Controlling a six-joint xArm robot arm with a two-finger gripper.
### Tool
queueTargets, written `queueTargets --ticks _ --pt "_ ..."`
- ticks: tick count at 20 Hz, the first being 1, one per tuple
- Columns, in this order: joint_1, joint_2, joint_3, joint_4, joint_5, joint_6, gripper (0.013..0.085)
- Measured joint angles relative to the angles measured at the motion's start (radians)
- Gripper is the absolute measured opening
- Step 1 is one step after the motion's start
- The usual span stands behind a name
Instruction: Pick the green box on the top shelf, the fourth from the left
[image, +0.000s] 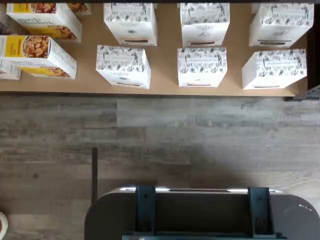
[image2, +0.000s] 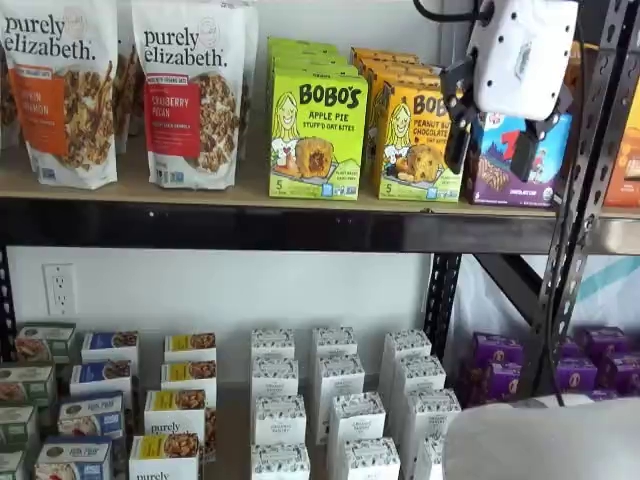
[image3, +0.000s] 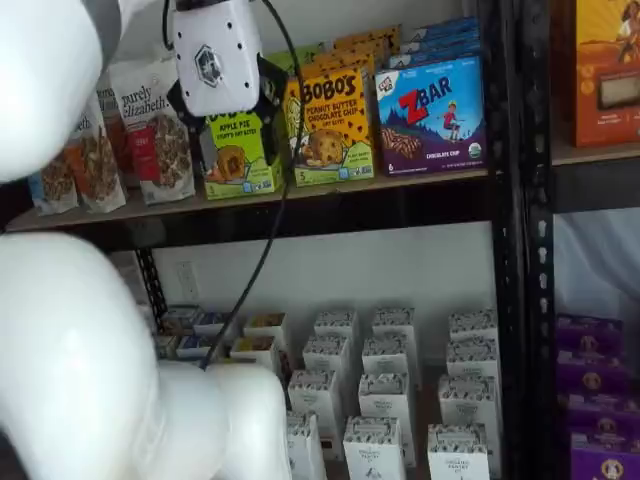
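The green box (image2: 317, 130), a lime-green "BOBO'S APPLE PIE" carton, stands upright at the front of a row on the top shelf (image2: 200, 190), a tan board with a black front beam. In a shelf view the gripper (image2: 492, 148) hangs in front of the shelf to the right of the green box, apart from it, with a gap between its two black fingers and nothing in them. In a shelf view its white body covers the upper part of the green box (image3: 240, 155); the gripper (image3: 238, 125) is empty. The wrist view shows neither.
Granola bags (image2: 190, 90) stand left of the green box. A yellow-orange Bobo's box (image2: 415, 140) and a ZBar box (image3: 430, 115) stand to its right. A black upright (image2: 585, 180) stands at the right. White boxes (image2: 335, 400) fill the lower shelf. The wrist view shows a dark mount (image: 200, 210).
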Motion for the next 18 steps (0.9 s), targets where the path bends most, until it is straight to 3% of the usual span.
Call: queueTargets --ticks 13,18 --pt "0.165 0.051 -0.003 -0.033 -0.152 0.149 0.085" --pt "0.258 0.094 -0.018 -0.089 -0.207 0.23 0.085"
